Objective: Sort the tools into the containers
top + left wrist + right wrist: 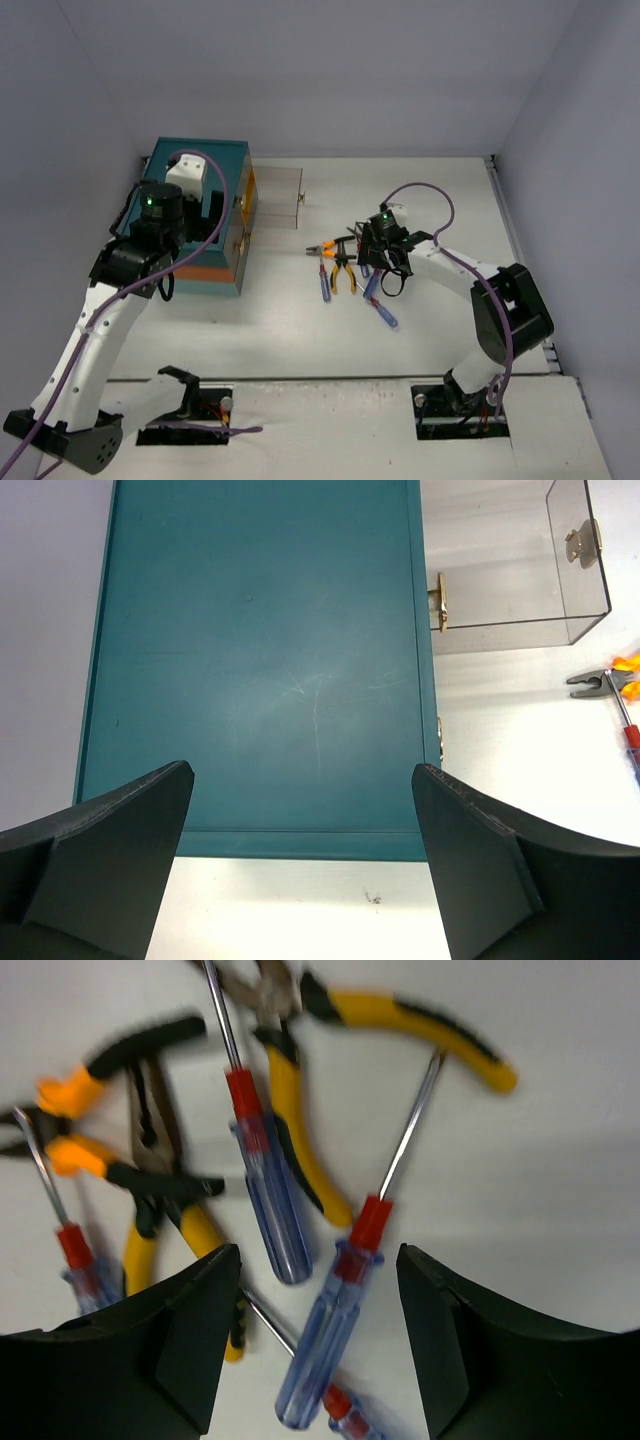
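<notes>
- Nothing looked sorted: the tools (350, 272) lay heaped on the table (300, 335), and the pulled-out drawer (520, 580) of the chest (260, 660) looked empty.
- The right gripper (318, 1255) hung jaws apart over them, holding nothing; the left gripper (300, 780) gaped above the chest.

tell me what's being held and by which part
Nothing is held: the left gripper is open over the chest, the right gripper open over a blue-handled screwdriver, not clamping it.
</notes>
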Robot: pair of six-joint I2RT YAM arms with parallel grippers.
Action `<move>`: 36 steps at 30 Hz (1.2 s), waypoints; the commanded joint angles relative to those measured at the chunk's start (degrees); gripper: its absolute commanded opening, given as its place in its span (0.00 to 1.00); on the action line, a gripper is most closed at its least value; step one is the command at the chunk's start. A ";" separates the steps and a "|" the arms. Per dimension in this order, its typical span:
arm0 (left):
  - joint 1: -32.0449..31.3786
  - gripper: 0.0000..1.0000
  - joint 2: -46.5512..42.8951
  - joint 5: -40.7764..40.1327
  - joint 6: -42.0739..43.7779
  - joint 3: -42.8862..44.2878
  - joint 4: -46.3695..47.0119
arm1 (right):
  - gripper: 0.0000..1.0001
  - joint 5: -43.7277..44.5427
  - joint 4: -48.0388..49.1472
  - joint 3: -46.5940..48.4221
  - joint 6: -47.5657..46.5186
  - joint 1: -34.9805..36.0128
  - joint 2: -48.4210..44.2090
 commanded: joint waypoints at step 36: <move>-1.56 0.89 1.29 -2.08 2.87 1.93 1.00 | 0.00 -4.82 -5.90 31.99 -32.90 4.96 -1.57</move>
